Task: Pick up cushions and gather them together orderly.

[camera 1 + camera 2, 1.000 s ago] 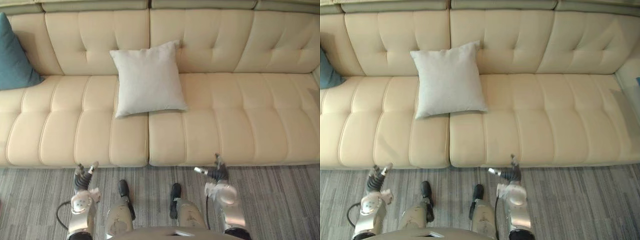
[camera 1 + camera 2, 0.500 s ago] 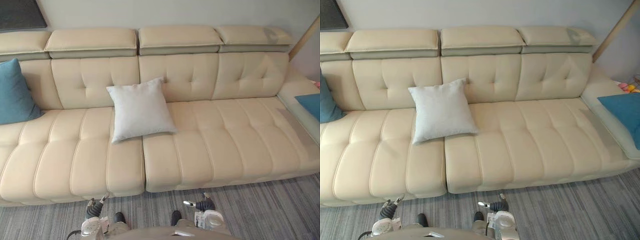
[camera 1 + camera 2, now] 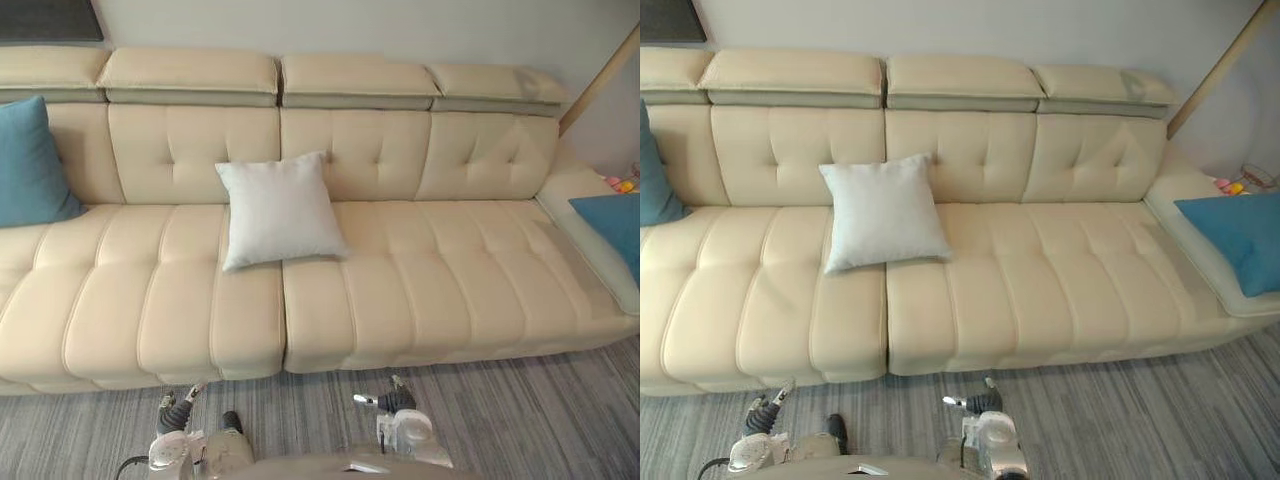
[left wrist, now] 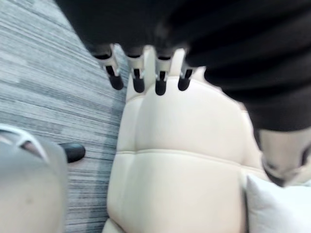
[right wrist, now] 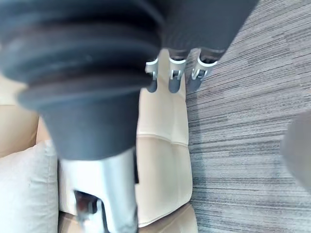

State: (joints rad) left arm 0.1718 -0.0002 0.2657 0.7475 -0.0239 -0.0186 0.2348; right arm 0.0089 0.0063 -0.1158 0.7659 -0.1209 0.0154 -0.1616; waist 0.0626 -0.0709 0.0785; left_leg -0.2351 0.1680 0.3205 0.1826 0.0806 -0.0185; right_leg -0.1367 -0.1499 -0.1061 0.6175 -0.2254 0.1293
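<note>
Cushions: three on the cream tufted sofa (image 3: 420,290), well apart from one another. White cushion (image 3: 280,208) sits near the middle, leaning tilted against the backrest, with its lower edge on the seat across the seam between two seat sections. Left teal cushion (image 3: 30,165) stands upright against the backrest at the sofa's far left end. Right teal cushion (image 3: 1235,240) lies flat on the armrest at the far right end. Small coloured objects (image 3: 1232,186) sit just behind it, too small to identify.

Left hand (image 3: 172,414) hangs low over the grey striped carpet (image 3: 520,410), in front of the sofa's front edge. In the left wrist view its fingers (image 4: 137,80) are straight and side by side with the thumb set apart; the hand holds nothing and touches nothing. A corner of the white cushion shows on the seat beyond it.

Right hand (image 3: 393,402) is also low over the carpet, in front of the seat section right of the white cushion. In the right wrist view its fingers (image 5: 174,75) are extended in a row, relaxed, closed on nothing and clear of the sofa.

Both hands are well short of every cushion.
</note>
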